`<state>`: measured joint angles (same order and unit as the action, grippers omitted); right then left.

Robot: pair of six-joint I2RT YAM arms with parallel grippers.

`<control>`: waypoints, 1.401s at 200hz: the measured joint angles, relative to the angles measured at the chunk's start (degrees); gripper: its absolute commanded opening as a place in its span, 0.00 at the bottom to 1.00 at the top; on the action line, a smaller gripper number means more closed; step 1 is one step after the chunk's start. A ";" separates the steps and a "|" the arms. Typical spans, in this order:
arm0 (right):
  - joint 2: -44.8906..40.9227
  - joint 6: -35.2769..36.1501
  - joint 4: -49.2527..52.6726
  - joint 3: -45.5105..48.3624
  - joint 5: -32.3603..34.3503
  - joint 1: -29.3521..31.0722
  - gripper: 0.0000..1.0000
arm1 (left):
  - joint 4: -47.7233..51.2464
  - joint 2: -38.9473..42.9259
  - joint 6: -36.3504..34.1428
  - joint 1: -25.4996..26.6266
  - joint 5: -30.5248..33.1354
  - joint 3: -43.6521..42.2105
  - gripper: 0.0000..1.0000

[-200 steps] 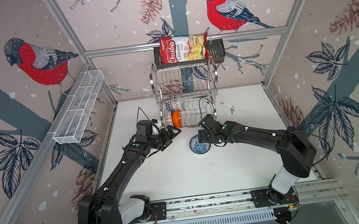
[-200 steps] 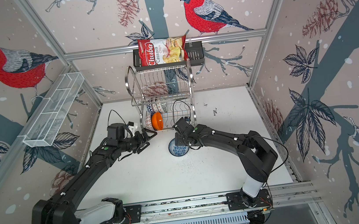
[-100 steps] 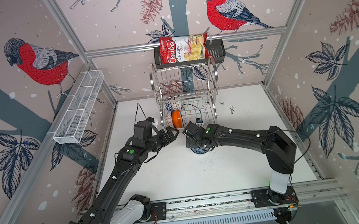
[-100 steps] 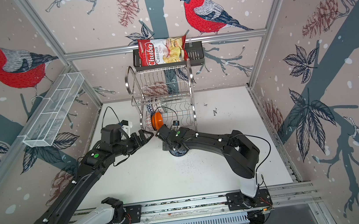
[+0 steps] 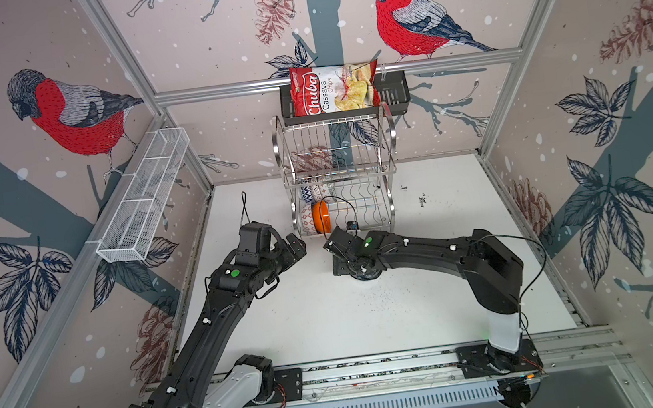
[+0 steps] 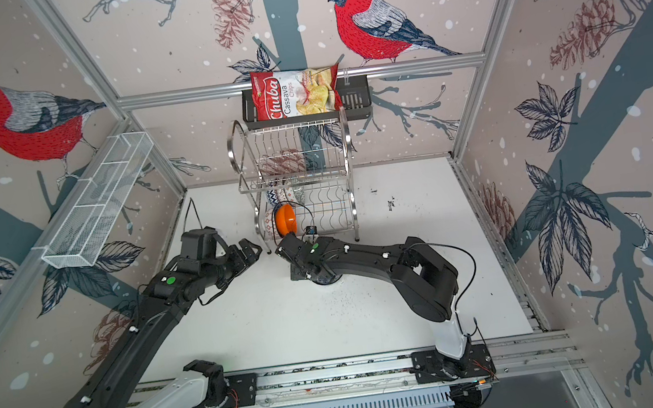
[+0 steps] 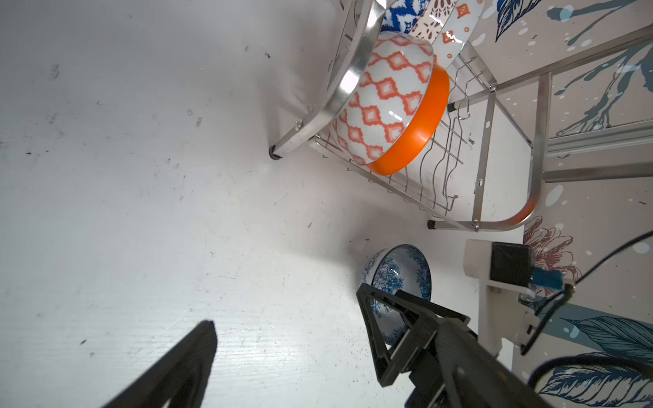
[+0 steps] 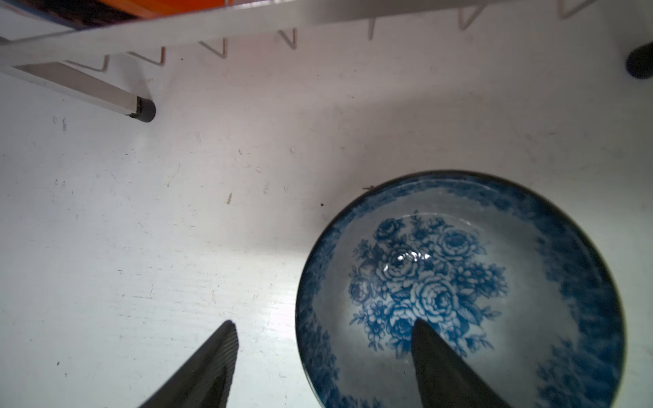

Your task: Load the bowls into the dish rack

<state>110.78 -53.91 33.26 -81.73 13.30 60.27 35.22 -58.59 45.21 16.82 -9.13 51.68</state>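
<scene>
The right arm has swung across, and now the right fingers (image 8: 205, 364) are spread over the edge of the blue flower bowl (image 8: 459, 282), one inside and one outside. They are not squeezing yet. I think this bowl goes in next. It stands on the white tabletop (image 5: 329, 317), just in front of the dish rack (image 5: 335, 149). The left fingers (image 7: 183, 360) are spread wide and hold nothing. The bowl is round, smooth and shiny. The rack is thin shiny wire, with an orange bowl (image 5: 321, 218) standing on edge inside
</scene>
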 measured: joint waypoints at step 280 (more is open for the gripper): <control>-8.61 4.22 -8.63 5.77 -6.75 -4.81 0.00 | -2.89 -4.92 1.53 -2.40 -7.72 0.00 0.97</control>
<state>102.17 -49.69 24.62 -75.96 6.55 55.46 32.34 -63.51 46.74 14.41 -16.84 51.68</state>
